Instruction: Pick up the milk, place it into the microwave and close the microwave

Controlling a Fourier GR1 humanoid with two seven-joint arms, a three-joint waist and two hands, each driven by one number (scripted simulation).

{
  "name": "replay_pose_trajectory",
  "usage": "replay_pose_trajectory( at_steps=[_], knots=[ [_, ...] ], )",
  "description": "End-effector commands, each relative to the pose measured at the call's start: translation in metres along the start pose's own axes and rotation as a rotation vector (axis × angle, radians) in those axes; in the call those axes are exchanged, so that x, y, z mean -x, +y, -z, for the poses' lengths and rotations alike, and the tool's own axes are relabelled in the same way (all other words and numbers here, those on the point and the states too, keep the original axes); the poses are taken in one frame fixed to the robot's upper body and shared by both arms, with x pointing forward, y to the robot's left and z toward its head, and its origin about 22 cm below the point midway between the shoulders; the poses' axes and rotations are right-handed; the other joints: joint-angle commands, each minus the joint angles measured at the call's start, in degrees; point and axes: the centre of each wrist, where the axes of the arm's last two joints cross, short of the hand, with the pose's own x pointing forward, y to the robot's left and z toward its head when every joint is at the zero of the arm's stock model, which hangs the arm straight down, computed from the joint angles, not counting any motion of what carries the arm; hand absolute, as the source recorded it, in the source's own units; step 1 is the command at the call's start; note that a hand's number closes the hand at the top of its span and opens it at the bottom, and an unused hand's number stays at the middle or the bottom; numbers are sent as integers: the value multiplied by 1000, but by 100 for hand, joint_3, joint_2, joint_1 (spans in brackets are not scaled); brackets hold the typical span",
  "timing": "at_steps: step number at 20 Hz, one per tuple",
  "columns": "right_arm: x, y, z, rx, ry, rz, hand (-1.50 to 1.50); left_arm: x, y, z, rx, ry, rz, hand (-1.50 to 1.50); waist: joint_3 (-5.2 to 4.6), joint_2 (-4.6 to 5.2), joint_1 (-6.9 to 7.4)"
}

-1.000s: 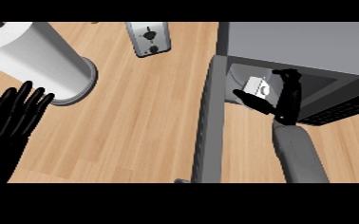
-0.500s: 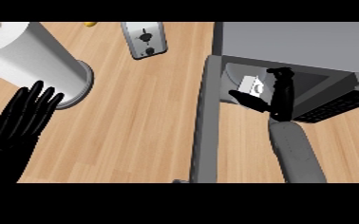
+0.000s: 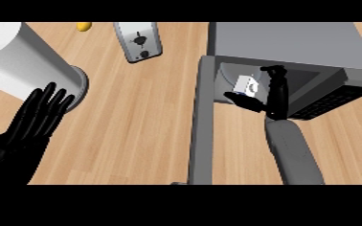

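Observation:
The small white milk carton (image 3: 246, 84) stands upright inside the open microwave (image 3: 283, 43), near the left side of its cavity. My right hand (image 3: 272, 98) is at the cavity's mouth, just right of the carton. Its fingers point straight up and its thumb sticks out to the left below the carton, so the hand is open and not curled round the milk. The microwave door (image 3: 201, 124) hangs open as a grey slab running toward me. My left hand (image 3: 35, 122) rests open at the lower left, fingers up.
A large white cylinder on a grey base (image 3: 28, 64) stands at the far left, just above my left hand. A grey toaster-like appliance (image 3: 138, 40) and a small yellow item (image 3: 83, 26) lie at the back of the wooden counter (image 3: 134, 124).
My right hand's fingers have kept about the same distance from the carton, which has stayed put in the microwave. My left hand has come a little further right into view.

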Motion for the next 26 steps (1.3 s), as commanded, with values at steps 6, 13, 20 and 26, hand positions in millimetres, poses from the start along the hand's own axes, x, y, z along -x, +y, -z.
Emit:
replay_pose_trajectory(
  at_steps=[6, 13, 20, 26],
  knots=[
    [17, 4, 5, -46, 344, 176, -150, 9, -9, 5, 51, 40, -18, -150, 99, 237, -176],
    [19, 13, -21, -68, 364, 316, -150, 22, -13, 11, 172, 74, -18, -150, 94, 197, -393],
    [19, 12, -48, -132, 392, 354, -150, 40, -31, 34, 288, 115, 19, 150, 82, 85, -656],
    [1, -1, -72, -129, 390, 404, -150, 67, -46, 56, 356, 169, 35, 150, 81, 46, -695]
  ],
)
